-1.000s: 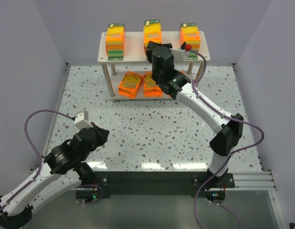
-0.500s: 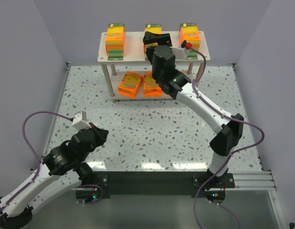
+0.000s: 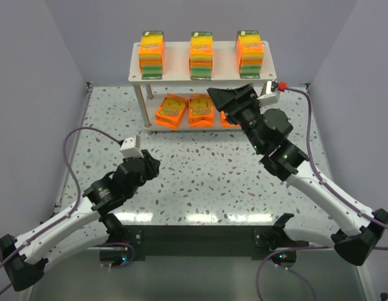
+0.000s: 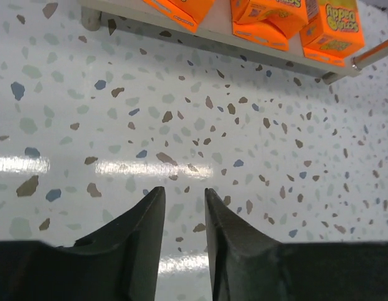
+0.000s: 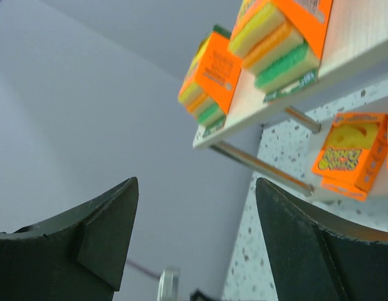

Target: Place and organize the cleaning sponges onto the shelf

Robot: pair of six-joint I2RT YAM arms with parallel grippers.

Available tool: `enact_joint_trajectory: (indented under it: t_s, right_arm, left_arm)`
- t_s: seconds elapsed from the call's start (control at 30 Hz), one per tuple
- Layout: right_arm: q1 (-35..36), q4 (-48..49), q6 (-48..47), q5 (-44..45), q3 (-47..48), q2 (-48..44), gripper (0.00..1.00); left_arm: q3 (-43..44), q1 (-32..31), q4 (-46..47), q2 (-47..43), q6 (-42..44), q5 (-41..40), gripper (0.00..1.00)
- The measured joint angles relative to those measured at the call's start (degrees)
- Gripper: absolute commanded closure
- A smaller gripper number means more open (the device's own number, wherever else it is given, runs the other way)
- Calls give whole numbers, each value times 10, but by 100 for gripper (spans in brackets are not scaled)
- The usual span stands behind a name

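- Three cleaning sponges stand upright in a spaced row on the top board of the shelf.
- Three more packs lie tilted on the lower board. From above, the right gripper hides most of the rightmost pack.
- The left wrist view cuts off the lower packs at its upper edge.
- Right gripper: fingers spread wide, nothing between them, in the air just before the shelf.
- Left gripper: fingers parted by a narrow gap, empty, over the speckled table, well apart from the shelf.
- From above, the pack printing is too small to read.
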Motion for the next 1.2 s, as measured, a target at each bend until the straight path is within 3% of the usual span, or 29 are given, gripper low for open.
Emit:
enact_joint_trajectory:
  t_s: [0.13, 0.27, 0.5, 0.7, 1.0, 1.2]
  right_arm:
    - [0, -38, -38, -79, -106, -86, 21]
    - [1, -111, -63, -116, -215, -129, 21]
    - [1, -235, -87, -132, -294, -233, 20]
    - [1, -283, -106, -128, -296, -310, 20]
    - [1, -339, -115, -128, -329, -356, 21]
    - [1, -359, -116, -130, -341, -374, 21]
  left_arm:
    - [-1, 2, 102, 116, 50, -2, 35]
    - [8, 11, 172, 223, 52, -31, 24]
    - [92, 116, 271, 408, -54, 8, 28]
    - [99, 205, 369, 478, -174, 70, 34]
    - [135, 236, 455, 579, -306, 123, 42]
    - [155, 236, 478, 598, -348, 123, 50]
